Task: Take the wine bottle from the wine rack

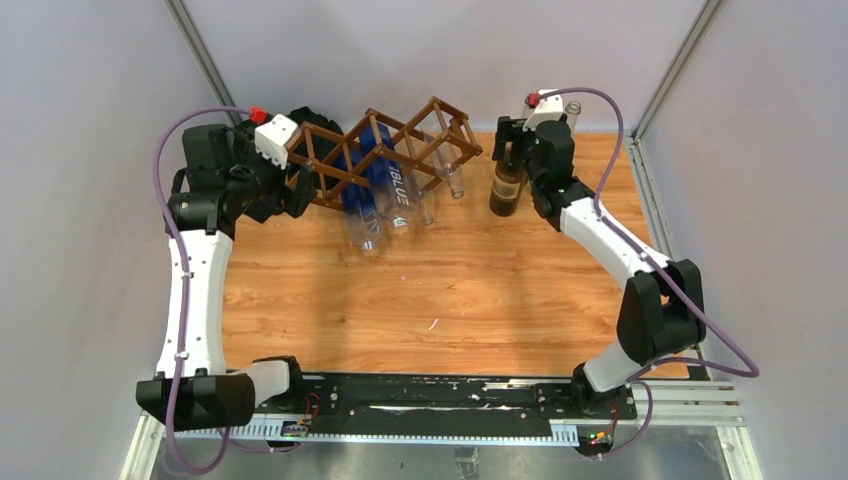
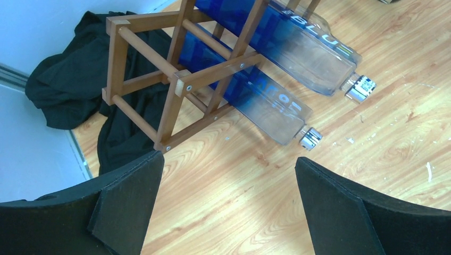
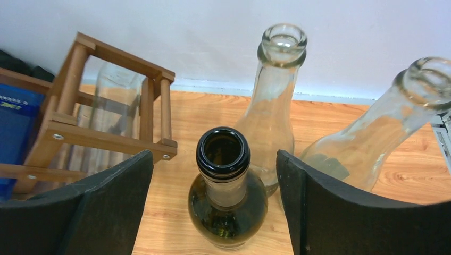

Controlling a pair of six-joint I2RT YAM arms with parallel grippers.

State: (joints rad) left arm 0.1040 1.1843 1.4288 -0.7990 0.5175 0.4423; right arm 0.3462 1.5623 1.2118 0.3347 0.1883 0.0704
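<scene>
Dark wine bottle [image 1: 507,188] [image 3: 226,191] stands upright on the wood table [image 1: 450,290], off the wine rack [image 1: 385,150] [image 3: 106,133] and just right of the rack's right end, mouth open, no cap. Right jaws spread, one finger either side of the bottle neck, a gap showing on both sides in the right wrist view, so not pinching it. Two clear glass bottles [image 3: 274,106] [image 3: 383,133] stand just behind and right of the dark bottle, near the back wall. Rack is tipped at an angle near the table's back left. Two blue bottles [image 2: 298,48] [image 2: 255,95] lie in its cells, capped necks sticking out toward the front, lower ends resting on the table. A clear bottle [image 3: 111,106] sits in the rack's right end cell. Left jaws spread wide, hanging over bare table just in front of the rack's left end, touching nothing. Black cloth [image 2: 69,90] is bunched in the back left corner behind the rack.
</scene>
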